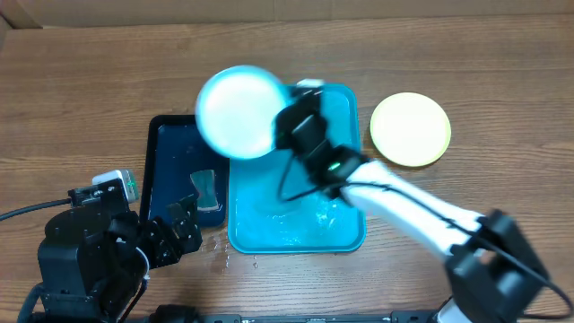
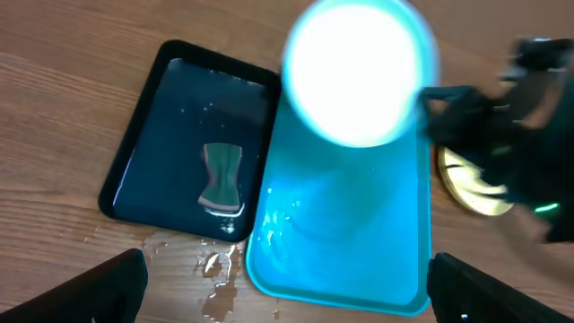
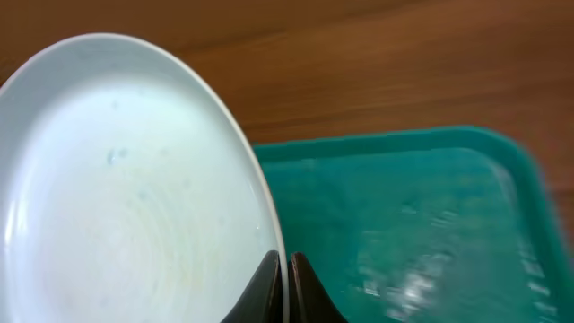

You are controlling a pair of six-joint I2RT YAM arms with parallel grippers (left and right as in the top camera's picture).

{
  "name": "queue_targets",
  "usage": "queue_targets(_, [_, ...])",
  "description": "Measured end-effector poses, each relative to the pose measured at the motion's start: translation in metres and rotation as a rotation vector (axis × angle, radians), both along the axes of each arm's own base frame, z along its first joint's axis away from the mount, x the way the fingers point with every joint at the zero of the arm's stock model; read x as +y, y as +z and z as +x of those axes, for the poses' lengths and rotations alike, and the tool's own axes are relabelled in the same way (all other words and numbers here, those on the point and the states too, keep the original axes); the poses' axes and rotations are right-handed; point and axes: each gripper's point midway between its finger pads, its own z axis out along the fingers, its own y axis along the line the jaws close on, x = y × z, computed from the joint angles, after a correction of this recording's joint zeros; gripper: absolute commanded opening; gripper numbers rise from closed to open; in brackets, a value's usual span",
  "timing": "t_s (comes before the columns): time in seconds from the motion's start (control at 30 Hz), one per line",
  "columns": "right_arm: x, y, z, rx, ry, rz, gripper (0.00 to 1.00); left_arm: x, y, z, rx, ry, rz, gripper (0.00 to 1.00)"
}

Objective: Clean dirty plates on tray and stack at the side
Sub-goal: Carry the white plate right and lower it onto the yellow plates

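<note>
My right gripper is shut on the rim of a light blue plate and holds it lifted above the turquoise tray, over the tray's far left corner. The right wrist view shows the fingers pinching the plate edge, the tray below. The left wrist view shows the plate as a bright disc over the tray. A pale yellow-green plate lies on the table right of the tray. My left gripper is open and empty near the tray's front left corner.
A black tray with water and a small sponge lies left of the turquoise tray; it also shows in the left wrist view. Spilled water sits on the wood near the front. The right arm crosses the tray's right side.
</note>
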Motion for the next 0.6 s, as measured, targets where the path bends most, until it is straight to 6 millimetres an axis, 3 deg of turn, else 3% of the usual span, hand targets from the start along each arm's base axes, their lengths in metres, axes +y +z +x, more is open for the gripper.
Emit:
queue_targets(0.13, [-0.079, -0.013, 0.011, 0.150, -0.139, 0.012, 0.04, 0.000, 0.000, 0.000, 0.000, 0.000, 0.000, 1.00])
queue_targets(0.3, [-0.181, -0.051, -0.004, 0.399, -0.333, -0.003, 0.04, 0.000, 0.000, 0.000, 0.000, 0.000, 0.000, 1.00])
queue_targets(0.43, [-0.241, -0.064, -0.019, 0.508, -0.464, 0.011, 0.04, 0.000, 0.000, 0.000, 0.000, 0.000, 0.000, 1.00])
queue_targets(0.6, [-0.294, -0.077, -0.034, 0.568, -0.591, 0.036, 0.04, 0.000, 0.000, 0.000, 0.000, 0.000, 0.000, 1.00])
